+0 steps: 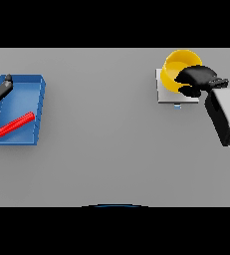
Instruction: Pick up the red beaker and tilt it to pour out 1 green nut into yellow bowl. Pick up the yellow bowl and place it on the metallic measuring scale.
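While the right hand (196, 79) sits at the far right of the grey table (106, 149), we see its dark fingers curled over the near rim of the yellow bowl (178, 64), gripping it. The bowl rests over the metallic measuring scale (162, 94), a pale square plate whose left and near edges show from under the bowl and the hand. We cannot tell whether the bowl sits fully down on the plate or is held just above it. The white and grey forearm runs from the hand toward the lower right edge of the view.

At the far left, we find a blue tray (34, 87) lying on the table. Inside it lies the red beaker (15, 124), on its side and slanted, its far end pointing up and to the right. The left hand (2, 88) shows at the tray's far left corner, dark and narrow, apart from the beaker; we cannot tell how its fingers are set.

We cannot make out any green nut, either in the bowl or in the tray.
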You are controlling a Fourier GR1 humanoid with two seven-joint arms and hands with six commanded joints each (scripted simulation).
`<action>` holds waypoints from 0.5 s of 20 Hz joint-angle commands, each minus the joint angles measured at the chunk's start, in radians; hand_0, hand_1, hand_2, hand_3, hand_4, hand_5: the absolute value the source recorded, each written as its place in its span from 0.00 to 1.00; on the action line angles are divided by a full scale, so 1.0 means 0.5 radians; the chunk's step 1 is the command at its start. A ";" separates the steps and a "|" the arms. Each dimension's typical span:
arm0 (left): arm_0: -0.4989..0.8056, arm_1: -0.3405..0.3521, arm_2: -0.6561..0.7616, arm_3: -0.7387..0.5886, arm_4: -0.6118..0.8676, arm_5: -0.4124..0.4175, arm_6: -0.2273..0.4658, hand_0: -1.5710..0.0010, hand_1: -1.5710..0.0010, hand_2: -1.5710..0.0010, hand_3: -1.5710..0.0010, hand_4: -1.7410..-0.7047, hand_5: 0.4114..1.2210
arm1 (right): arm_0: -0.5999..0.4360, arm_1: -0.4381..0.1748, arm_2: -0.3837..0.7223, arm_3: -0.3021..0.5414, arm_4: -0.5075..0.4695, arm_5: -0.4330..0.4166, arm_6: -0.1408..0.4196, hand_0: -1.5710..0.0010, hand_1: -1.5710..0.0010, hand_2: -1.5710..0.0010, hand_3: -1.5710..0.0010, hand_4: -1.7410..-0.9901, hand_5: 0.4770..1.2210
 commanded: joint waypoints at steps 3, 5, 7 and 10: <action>-0.018 -0.006 -0.003 0.010 -0.002 0.001 0.004 1.00 1.00 1.00 1.00 0.99 0.32 | 0.002 -0.012 0.030 -0.011 0.031 0.029 0.017 0.50 0.55 0.50 0.54 0.18 0.74; 0.017 -0.006 -0.001 -0.032 0.009 -0.001 -0.016 1.00 1.00 1.00 1.00 0.99 0.31 | -0.021 -0.025 0.062 -0.001 0.065 0.060 0.003 0.68 0.71 0.65 0.62 0.22 0.64; 0.012 -0.009 0.008 -0.018 0.014 0.007 -0.011 1.00 1.00 1.00 1.00 0.98 0.31 | -0.016 -0.010 0.090 -0.016 0.082 0.050 -0.032 0.79 0.82 0.76 0.68 0.24 0.58; -0.006 -0.019 0.001 0.017 0.001 0.015 0.014 1.00 1.00 1.00 1.00 0.98 0.31 | -0.019 -0.009 0.081 0.001 0.074 0.026 -0.094 0.89 0.91 0.88 0.75 0.26 0.51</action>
